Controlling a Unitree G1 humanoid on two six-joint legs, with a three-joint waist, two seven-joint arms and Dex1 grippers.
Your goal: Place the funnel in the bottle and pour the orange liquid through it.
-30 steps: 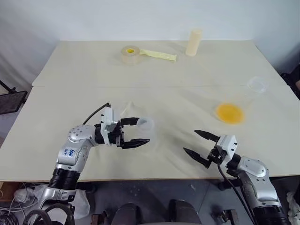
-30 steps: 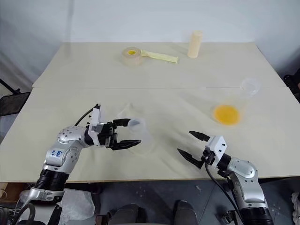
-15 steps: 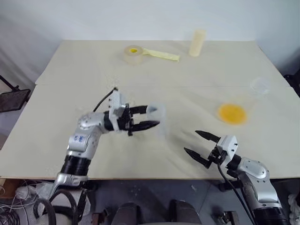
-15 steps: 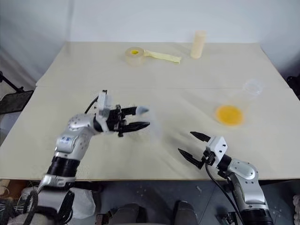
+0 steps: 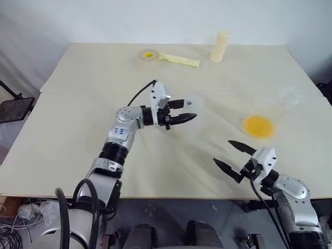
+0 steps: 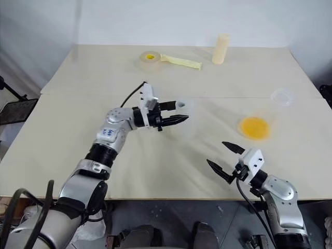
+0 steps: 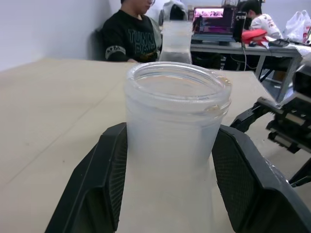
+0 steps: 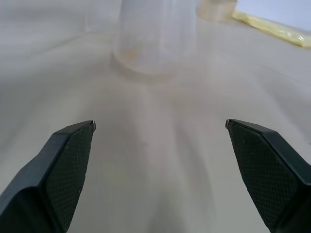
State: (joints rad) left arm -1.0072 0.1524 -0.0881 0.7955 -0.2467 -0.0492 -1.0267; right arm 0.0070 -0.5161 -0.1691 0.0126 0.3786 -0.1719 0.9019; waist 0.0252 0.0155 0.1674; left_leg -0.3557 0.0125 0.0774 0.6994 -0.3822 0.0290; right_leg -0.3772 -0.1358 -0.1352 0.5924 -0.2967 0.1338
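Observation:
My left gripper [image 5: 180,117] is shut on the neck of the frosted whitish bottle [image 5: 192,115], near the middle of the table. In the left wrist view both black fingers [image 7: 104,184] press against the bottle's [image 7: 175,126] neck, and its mouth stands open and upright. I cannot tell whether its base touches the cloth. The orange liquid [image 5: 258,125] lies as a shallow pool in a clear conical flask [image 5: 289,96] at the right. My right gripper [image 5: 223,152] hangs open and empty near the front edge, pointing toward the bottle [image 8: 155,34]. The funnel is out of view.
At the back of the cream-covered table [image 5: 78,104] stand a tape roll [image 5: 149,56] with a loose yellow strip [image 5: 179,60] and an opaque cream cylinder [image 5: 220,46]. A person in black [image 7: 129,36] sits behind the table in the left wrist view.
My left gripper has carried the bottle away from the front left, forward and rightward toward the table's middle. The right gripper has drifted a little to the right, staying open.

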